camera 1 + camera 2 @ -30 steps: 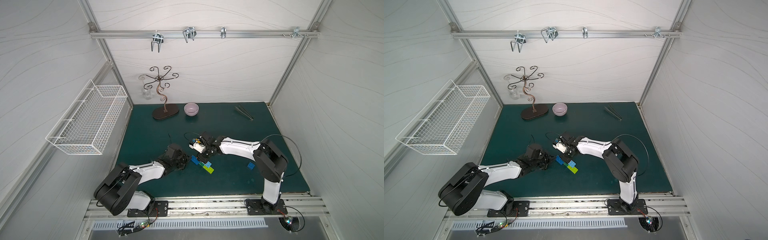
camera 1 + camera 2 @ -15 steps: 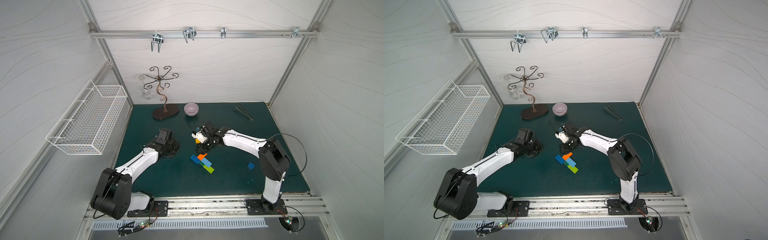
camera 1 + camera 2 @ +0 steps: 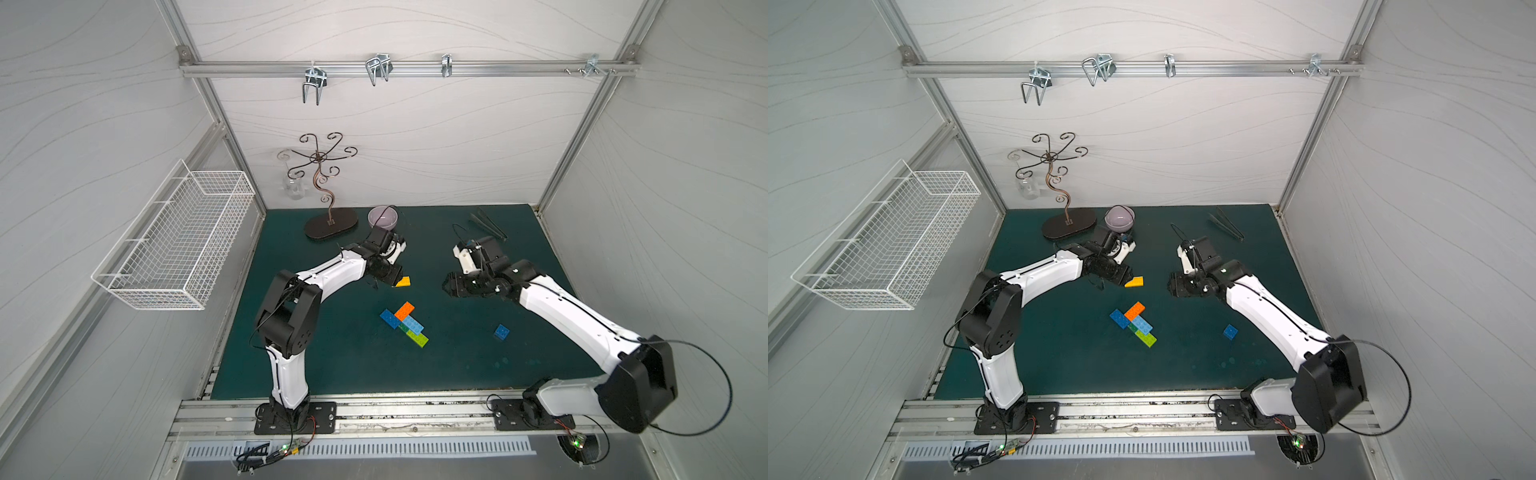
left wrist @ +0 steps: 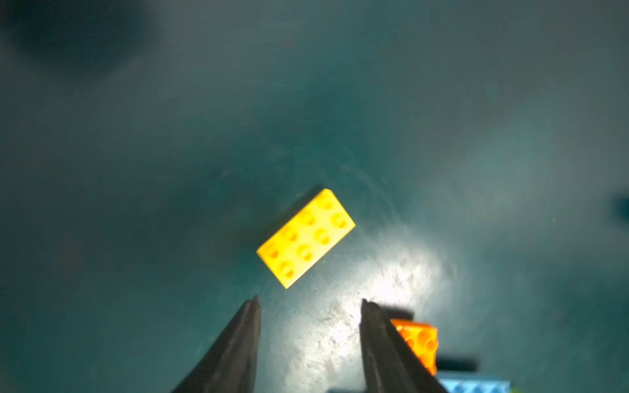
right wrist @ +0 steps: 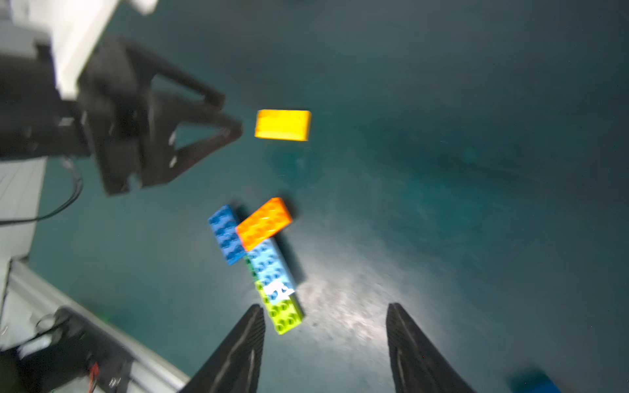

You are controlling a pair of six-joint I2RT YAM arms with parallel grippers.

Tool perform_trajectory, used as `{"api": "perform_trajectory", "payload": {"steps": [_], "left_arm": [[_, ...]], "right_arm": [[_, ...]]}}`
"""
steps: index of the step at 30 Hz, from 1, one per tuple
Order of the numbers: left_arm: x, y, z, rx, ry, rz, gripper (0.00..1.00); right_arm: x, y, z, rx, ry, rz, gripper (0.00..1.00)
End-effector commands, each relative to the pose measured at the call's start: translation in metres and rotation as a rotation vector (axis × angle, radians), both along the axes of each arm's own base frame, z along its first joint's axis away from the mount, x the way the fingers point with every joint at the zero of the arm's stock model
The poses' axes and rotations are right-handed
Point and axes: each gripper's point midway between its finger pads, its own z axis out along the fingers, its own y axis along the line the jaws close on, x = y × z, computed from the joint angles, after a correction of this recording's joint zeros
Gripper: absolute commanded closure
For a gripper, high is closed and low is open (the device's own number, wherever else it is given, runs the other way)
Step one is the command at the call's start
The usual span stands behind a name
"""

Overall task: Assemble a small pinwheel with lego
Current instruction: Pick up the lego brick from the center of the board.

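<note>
Yellow brick (image 4: 305,238); orange brick (image 3: 404,310); lime brick (image 3: 417,338); sq brick (image 3: 502,331) blue; mat (image 3: 332,365) dk teal.

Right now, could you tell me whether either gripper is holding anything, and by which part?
Nothing is held: the left gripper is open, just short of the loose yellow brick, and the right gripper is open and empty.

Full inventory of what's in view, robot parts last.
joined bricks: 5, orange, dark blue, light blue, dark green, lime, mat centre
yellow brick: 1, yellow, loose by left gripper
small blue brick: 1, blue, loose, apart from the others
bowl: 1, lilac, back of mat
stand: 1, dark brown, beside bowl
tongs: 1, dark, back of mat
wire basket: 1, white, side wall
rail hooks: several, metal, back wall
left gripper: 1, black, open, empty
right gripper: 1, black, open, empty
</note>
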Motion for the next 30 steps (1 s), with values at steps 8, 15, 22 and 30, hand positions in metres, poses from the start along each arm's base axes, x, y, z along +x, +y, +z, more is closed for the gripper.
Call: {"api": "perform_trajectory", "payload": {"steps": [8, 15, 22, 30], "left_arm": [[0.010, -0.020, -0.034, 0.113, -0.023, -0.533, 0.45], [-0.009, -0.025, -0.034, 0.039, 0.027, -0.657, 0.45], [-0.002, -0.024, -0.053, 0.160, 0.000, -0.679, 0.47], [0.017, -0.014, -0.076, 0.315, -0.059, -0.598, 0.49]], "right_arm": [[-0.025, -0.041, -0.003, -0.057, 0.010, -0.055, 0.39], [-0.020, -0.042, -0.004, -0.064, -0.001, -0.053, 0.39], [-0.017, -0.034, -0.008, -0.028, 0.014, -0.049, 0.40], [-0.016, -0.035, -0.002, -0.033, 0.005, -0.052, 0.40]]}}
